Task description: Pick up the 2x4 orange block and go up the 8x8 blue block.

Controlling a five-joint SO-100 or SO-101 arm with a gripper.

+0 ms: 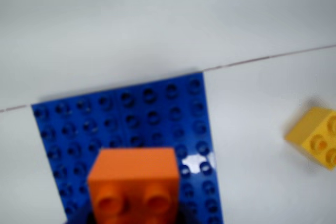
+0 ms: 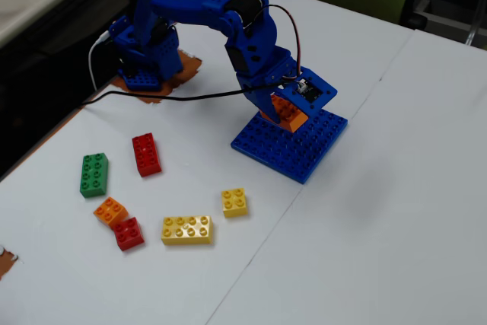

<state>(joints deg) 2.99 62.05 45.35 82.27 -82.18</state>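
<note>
One orange brick in play here: the 2x4 orange block (image 2: 288, 109), gripped by the gripper (image 2: 283, 112) and held over the 8x8 blue block (image 2: 304, 150). Fingers closed narrow on its sides, judging from the fixed view, though the fingertips themselves mostly hidden by the wrist housing. In the wrist view, the 2x4 orange block (image 1: 134, 184) at the bottom centre, studs facing the camera, the 8x8 blue block (image 1: 152, 114) spread behind and around it.

Relative to the baseplate: brick over the far corner region nearest the arm's base in the fixed view, right at the plate's edges. Hovering clear above the studs, not touching them. Long axis apparently running along the gripper's reach, toward the camera in the wrist view, and roughly square with the plate's stud rows.

Next move, by judgement: straight down, keeping the brick's underside lined up with the stud grid, then release. Risk of a slight twist leaving it perched rather than seated.

Off the baseplate: a yellow brick (image 1: 315, 135) to the right in the wrist view; other loose bricks well apart from the plate in the fixed view.
</note>
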